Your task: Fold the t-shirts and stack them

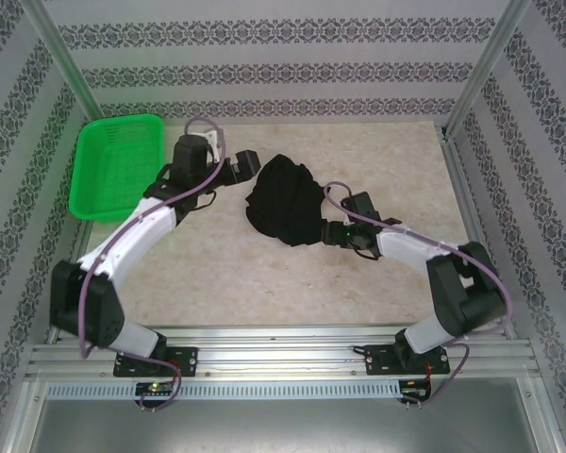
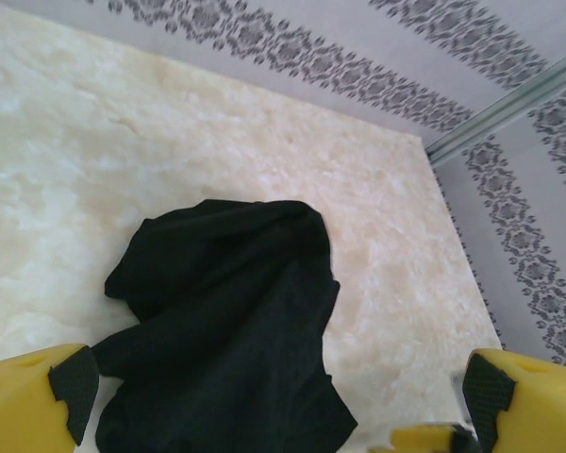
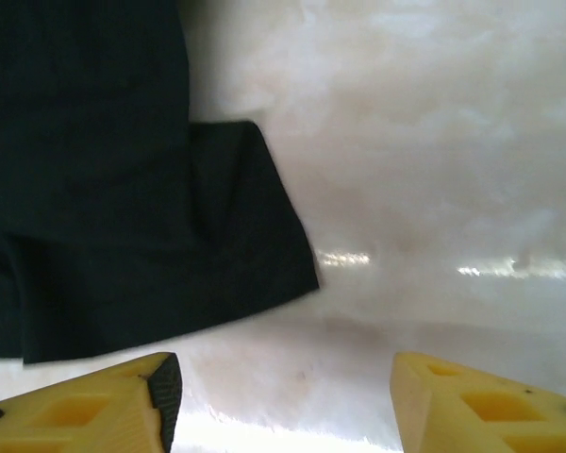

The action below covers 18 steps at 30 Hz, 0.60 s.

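Fabric, soft and matte black, lies bunched in a heap near the middle of the table [image 1: 264, 283]. This is the t-shirt [image 1: 283, 200], gathered into an uneven, rounded lump with deep creases and overlapping lobes. In the right wrist view one part of it lies flatter, ending in a squared corner with a straight hem on the tabletop. The tabletop is smooth and pale, a cream marbled pattern with a slight sheen (bright glints show close to the right arm).

The left gripper [image 2: 278, 389] is spread wide and holds nothing. Its yellow plastic fingers carry black pads [image 2: 74, 382], and the heap lies below and ahead of them. From above, this gripper sits just beside the shirt's far-left edge.

The right gripper [image 3: 283, 382] is at the shirt's near-right side. Its jaws are parted with bare tabletop between them, and the shirt's hem lies just ahead of the left finger, not gripped.

A green plastic mesh basket [image 1: 113, 170] — rectangular, with perforated walls — sits at the far left of the table, well apart from the shirt. Grey-striped floral wallpaper [image 1: 264, 75] lines the enclosure behind aluminium posts [image 1: 61, 57].
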{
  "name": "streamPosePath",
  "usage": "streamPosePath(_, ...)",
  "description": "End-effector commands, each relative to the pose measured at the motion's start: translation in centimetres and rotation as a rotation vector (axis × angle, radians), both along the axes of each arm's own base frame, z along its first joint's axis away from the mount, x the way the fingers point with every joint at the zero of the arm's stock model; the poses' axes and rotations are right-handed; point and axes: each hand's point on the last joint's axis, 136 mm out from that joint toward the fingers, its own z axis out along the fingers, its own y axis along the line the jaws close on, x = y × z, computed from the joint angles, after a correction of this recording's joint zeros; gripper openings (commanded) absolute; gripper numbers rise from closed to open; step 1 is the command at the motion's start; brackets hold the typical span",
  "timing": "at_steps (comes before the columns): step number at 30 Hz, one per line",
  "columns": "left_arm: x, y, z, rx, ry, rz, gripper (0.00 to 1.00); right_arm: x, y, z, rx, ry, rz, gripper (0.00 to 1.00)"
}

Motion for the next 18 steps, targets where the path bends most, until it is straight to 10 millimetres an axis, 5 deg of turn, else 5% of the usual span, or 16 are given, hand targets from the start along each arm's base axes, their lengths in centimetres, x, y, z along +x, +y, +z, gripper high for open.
streamPosePath(1,-2.9,1.6,-7.9,0.138,0.175,0.016,0.97,2.3,1.3,0.2,0.027,-0.022,-0.004,0.57)
streamPosePath(7,-3.4,0.9,-14.8,0.101,0.28,0.005,0.85,3.4,1.7,-1.4,-0.008,0.024,-0.02,0.44)
streamPosePath(12,-2.0,-0.6,-16.5,0.045,0.267,-0.026,0.85,3.6,0.9,-2.2,-0.029,0.042,-0.065,0.17)
streamPosePath(14,-1.9,-1.2,-16.8,0.021,0.259,-0.04,0.85,4.1,0.8,-0.9,-0.009,0.002,-0.079,0.02)
streamPosePath(18,-2.0,-1.7,-16.5,-0.024,0.22,-0.042,0.86,5.2,1.0,5.0,0.028,-0.152,-0.069,0.0)
